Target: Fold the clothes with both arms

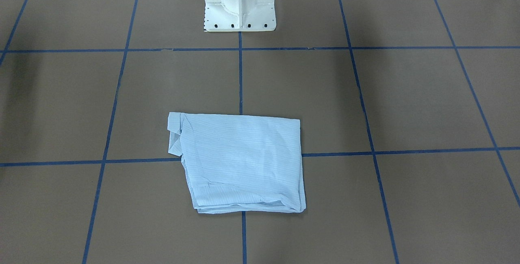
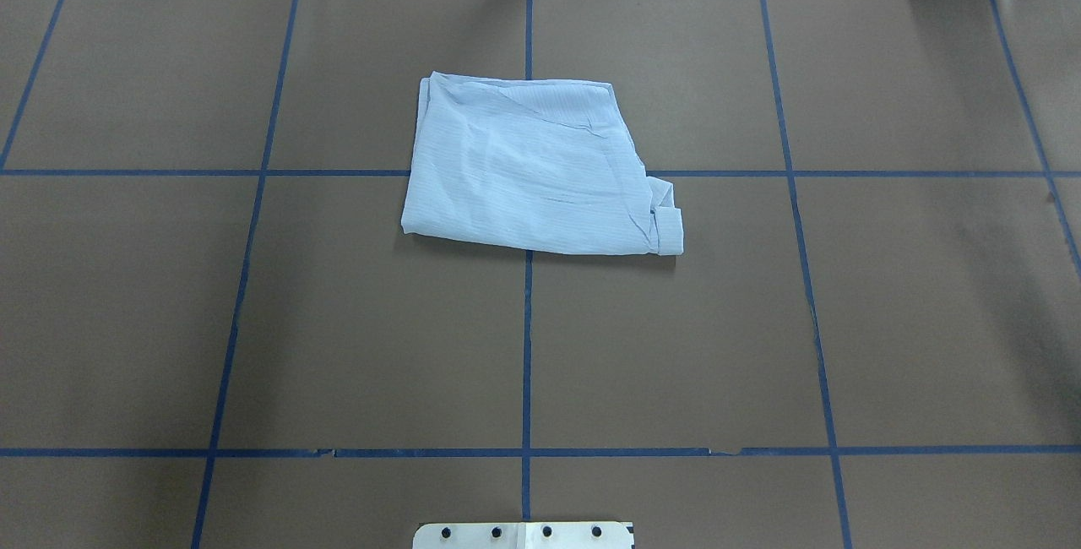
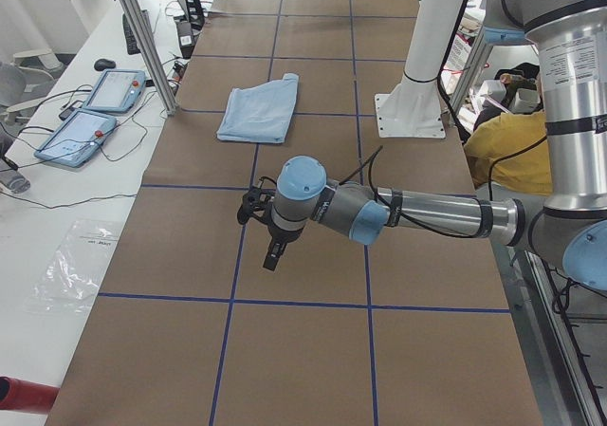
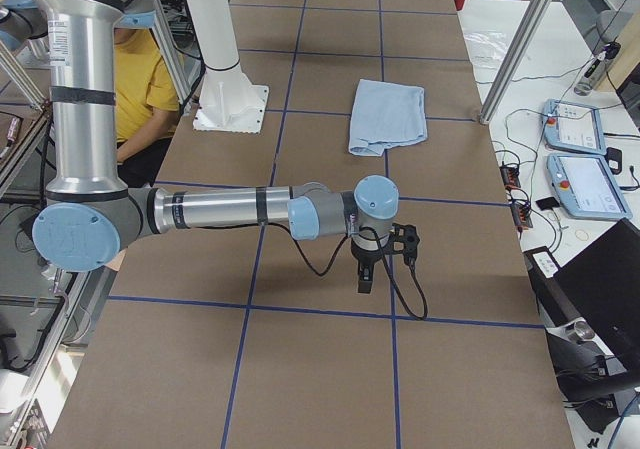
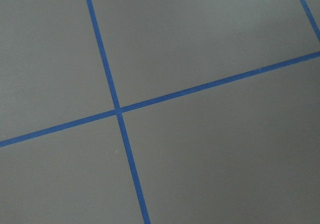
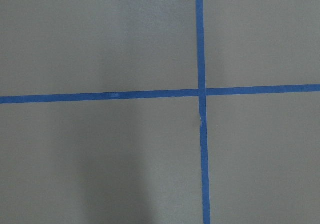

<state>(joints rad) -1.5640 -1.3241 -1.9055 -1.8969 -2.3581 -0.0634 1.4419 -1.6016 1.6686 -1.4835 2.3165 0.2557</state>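
Left jaws: seen only in the left side view, at the tip of the left arm (image 3: 408, 213). Pointed down over bare desk (image 2: 338, 321). Spread or pressed together cannot be told. Nothing is seen held.

Right jaws: seen in the right side view, at the tip of the right arm (image 4: 220, 209), and at the top edge of the left side view. Also pointed down over bare desk, and their state cannot be told either.

Both arms are stretched out low and roughly level, one toward each end of the desk. In both wrist views only brown desk surface and a crossing of blue tape lines (image 5: 117, 109) is shown.

The shirt (image 2: 532, 169) is laid flat on the desk, well apart from both jaws. In each side view it lies far beyond the near arm, level with the white pedestal (image 1: 239, 4). It is folded into a rough rectangle, light blue with fine stripes. It is placed over the crossing of the centre tape line and a cross line, straight out from the pedestal. A small folded band is seen at its near right corner in the overhead view; cuff or collar cannot be told.

Beyond the desk, a person in a yellow top (image 4: 140, 79) is seated behind the pedestal. Two tablets (image 3: 95, 108) are laid on a white side bench.
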